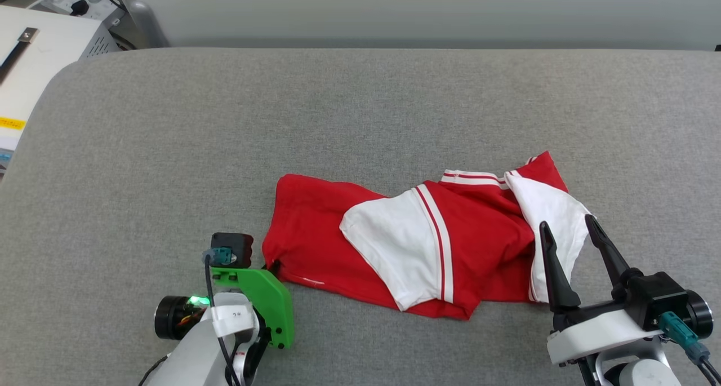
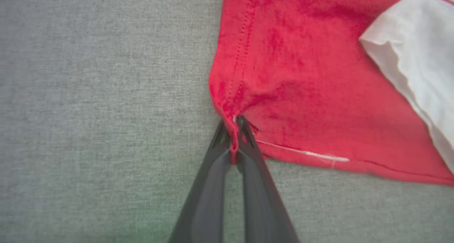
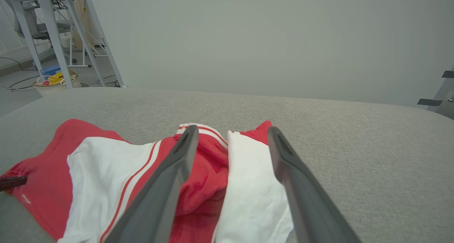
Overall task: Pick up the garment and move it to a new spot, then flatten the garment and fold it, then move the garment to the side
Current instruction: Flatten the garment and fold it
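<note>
Head view: garment [image 1: 315, 245] crumpled on grey worktop [image 1: 360, 104], right of centre.
Left wrist view: left end effector [image 2: 234, 129] clenched on garment's red hem corner.
Right wrist view: right end effector [image 3: 233, 128] released, fingers spread over white sleeve [image 3: 248, 172].

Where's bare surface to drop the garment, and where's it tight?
Free: the far band of the surface beyond the garment, and the stretch left of it. Crowded: the near edge, where the left gripper pinches its corner and the open right gripper sits at a white sleeve.
</note>
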Tool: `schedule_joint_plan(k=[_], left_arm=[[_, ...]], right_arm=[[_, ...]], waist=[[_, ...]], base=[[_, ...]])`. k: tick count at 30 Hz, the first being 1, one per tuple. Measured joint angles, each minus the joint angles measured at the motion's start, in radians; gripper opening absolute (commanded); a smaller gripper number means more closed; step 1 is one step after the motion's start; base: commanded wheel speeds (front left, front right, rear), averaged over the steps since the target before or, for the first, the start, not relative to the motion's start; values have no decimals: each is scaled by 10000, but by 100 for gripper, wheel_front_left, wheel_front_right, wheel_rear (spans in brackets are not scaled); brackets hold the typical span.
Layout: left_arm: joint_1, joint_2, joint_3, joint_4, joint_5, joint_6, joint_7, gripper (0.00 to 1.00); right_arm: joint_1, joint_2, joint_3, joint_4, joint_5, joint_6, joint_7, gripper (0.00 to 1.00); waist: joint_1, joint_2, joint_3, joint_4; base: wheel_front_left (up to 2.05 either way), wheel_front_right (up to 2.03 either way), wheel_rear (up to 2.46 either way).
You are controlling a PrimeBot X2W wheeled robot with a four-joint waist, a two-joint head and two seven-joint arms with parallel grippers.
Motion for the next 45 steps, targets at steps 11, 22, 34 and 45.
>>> schedule_joint_plan(k=[11,22,34,45], left_arm=[[-784,456,851,-1396,-92,-201,-1605,0],[-4296,1547,1413,-2888,194,-368,-817,0],[-7373,700,339,-2073,917,-840,-867,0],[-3823,-1818,-3473,-2079,702,-1344,-518,0]], right_arm=[[27,2,-42,155,38,0,0,100],[90,10,-35,219,301,2,0,100],[143,12,17,265,625,0,0,100],[190,12,-1358,215,685,0,0,100]], waist=[[0,0,-773,96],[0,0,-1434,-57],[-1,0,-1561,-508],[0,1,-1563,-636]], base=[[0,0,0],[0,0,0],[0,0,0],[0,0,0]])
